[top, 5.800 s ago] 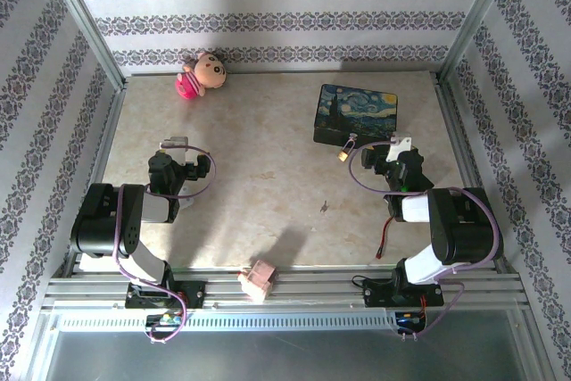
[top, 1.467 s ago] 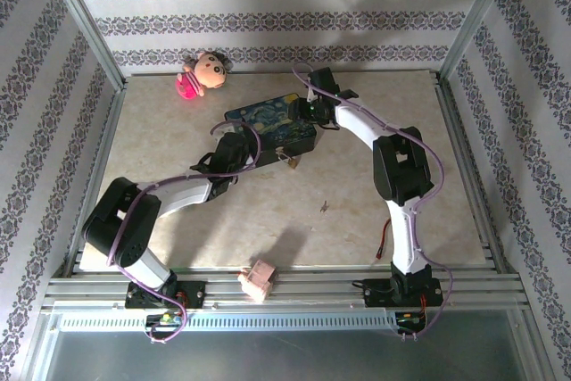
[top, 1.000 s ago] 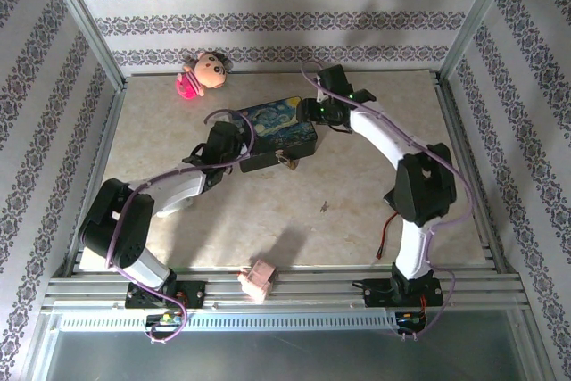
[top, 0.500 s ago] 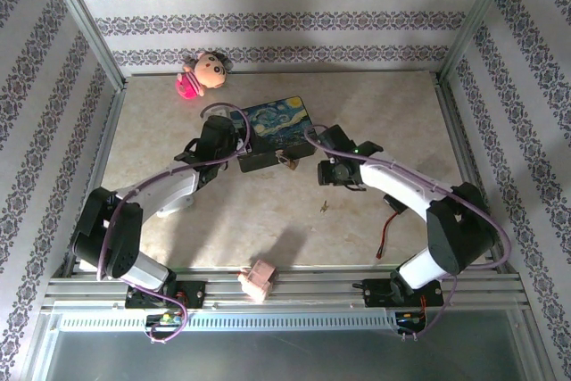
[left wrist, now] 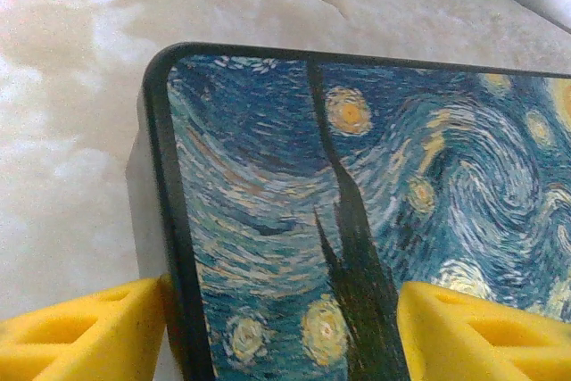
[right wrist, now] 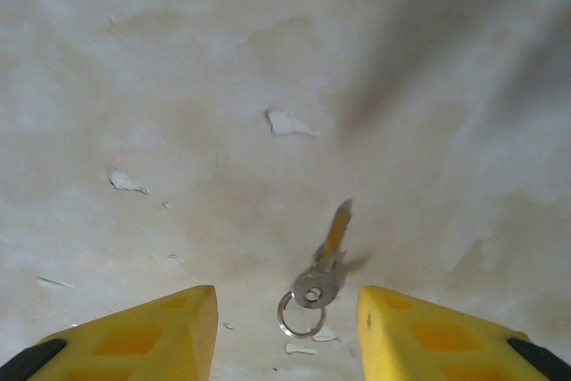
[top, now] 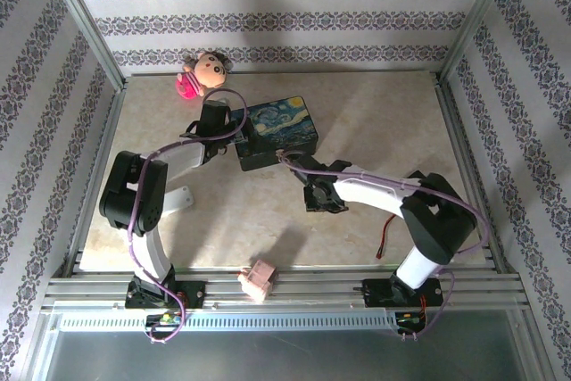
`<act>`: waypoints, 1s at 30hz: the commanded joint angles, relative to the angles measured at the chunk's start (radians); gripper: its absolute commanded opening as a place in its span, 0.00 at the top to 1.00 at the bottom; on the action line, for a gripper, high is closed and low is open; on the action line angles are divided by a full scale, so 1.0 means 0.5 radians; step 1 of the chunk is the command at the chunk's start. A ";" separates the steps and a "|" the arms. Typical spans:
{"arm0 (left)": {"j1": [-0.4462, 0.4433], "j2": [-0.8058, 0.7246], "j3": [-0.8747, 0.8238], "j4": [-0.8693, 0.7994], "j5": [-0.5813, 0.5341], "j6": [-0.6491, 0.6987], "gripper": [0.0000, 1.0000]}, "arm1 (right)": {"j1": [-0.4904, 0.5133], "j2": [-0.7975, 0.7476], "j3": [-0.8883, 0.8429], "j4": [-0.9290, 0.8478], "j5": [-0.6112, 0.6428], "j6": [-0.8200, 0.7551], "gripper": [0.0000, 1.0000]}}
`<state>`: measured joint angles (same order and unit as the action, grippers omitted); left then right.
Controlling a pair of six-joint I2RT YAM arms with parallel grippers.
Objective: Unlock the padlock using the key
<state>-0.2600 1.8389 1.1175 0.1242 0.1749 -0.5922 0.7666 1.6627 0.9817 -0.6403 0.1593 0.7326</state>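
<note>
right gripper [right wrist: 285,299] gapes astride key [right wrist: 326,260] on open tabletop [right wrist: 178,86].

Left claw [left wrist: 281,332] partly open; right claw [right wrist: 285,327] partly open, aimed straight down.

Key [right wrist: 327,253]: 1 small flat key, lying flat on the pale marbled table [right wrist: 134,86]. Blade looks brass-yellow, head silvery and rounded with 1 hole. A thin silvery ring [right wrist: 299,314] goes through the hole and rests flat against the head's near-left side. In the right wrist view, blade tip points up and slightly right and the head is toward the bottom edge. Casts a short shadow to its right. Sits in the gap between the right gripper's [right wrist: 285,299] 2 spread yellow fingers, touching neither.
</note>
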 commanded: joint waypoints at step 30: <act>0.073 -0.591 -0.235 -0.062 -0.126 -0.051 0.26 | 0.015 -0.074 -0.097 -0.057 0.141 0.194 0.97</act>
<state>-0.2356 1.5902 1.0210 0.1467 0.1562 -0.6495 0.7761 1.6650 0.9371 -0.6258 0.1955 0.8379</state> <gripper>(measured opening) 0.735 0.040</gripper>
